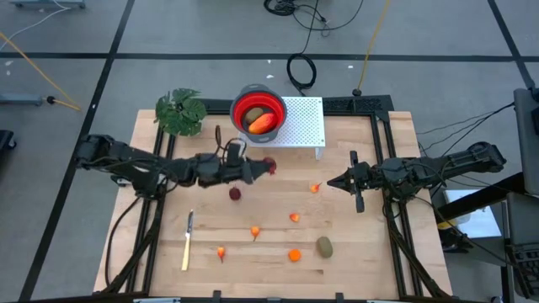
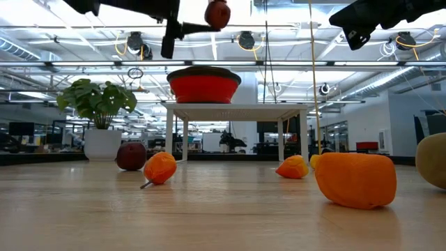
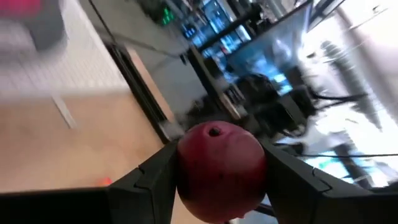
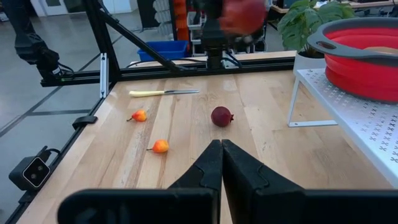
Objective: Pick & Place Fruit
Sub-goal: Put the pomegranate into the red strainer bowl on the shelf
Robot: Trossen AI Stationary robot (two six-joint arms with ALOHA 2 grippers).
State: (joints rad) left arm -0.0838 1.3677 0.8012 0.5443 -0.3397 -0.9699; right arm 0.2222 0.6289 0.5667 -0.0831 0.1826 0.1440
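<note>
where high view hides grip, left wrist shows left hand (image 3: pixel 217 180) clamping dark red ball (image 3: pixel 221 168); right hand (image 4: pixel 221 163) closed, empty.

Overhead view straight down on table (image 1: pixel 354 261), low view level across it, both sharing red bowl (image 1: pixel 258 109), wrist views close.

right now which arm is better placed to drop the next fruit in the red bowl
Left: the left gripper already holds a dark red ball aloft, close to the red bowl. The right gripper is shut and empty.

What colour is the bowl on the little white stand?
Red bowl with a grey rim; clearest in the high view.
</note>
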